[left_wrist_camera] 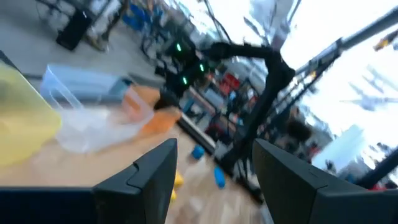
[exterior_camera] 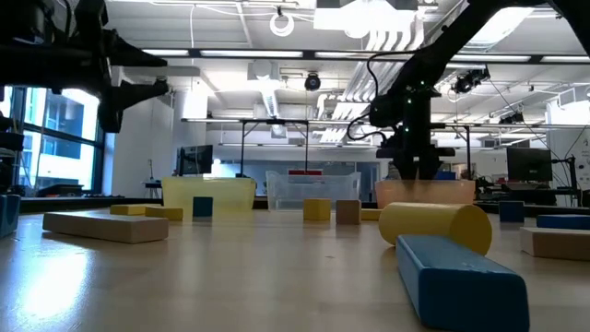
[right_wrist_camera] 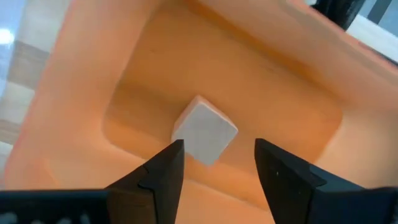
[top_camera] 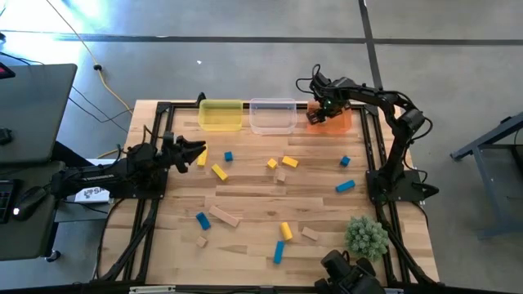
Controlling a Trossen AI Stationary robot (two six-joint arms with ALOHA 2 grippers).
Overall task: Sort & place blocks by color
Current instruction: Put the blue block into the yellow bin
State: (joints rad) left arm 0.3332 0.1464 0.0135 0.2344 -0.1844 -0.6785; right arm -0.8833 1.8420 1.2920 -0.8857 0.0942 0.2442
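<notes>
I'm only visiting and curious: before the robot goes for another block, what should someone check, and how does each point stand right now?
1. Right pincer open: ok, its fingers stand apart.
2. Pale cube let go: ok, it lies in the orange bin, clear of the fingers.
3. Right pincer out of the bin: not ok, it hangs just over it.
4. Left pincer free: ok, open and empty over the table's left side.
5. Blocks left to sort: ok, a blue block and a yellow block lie on the table.
</notes>
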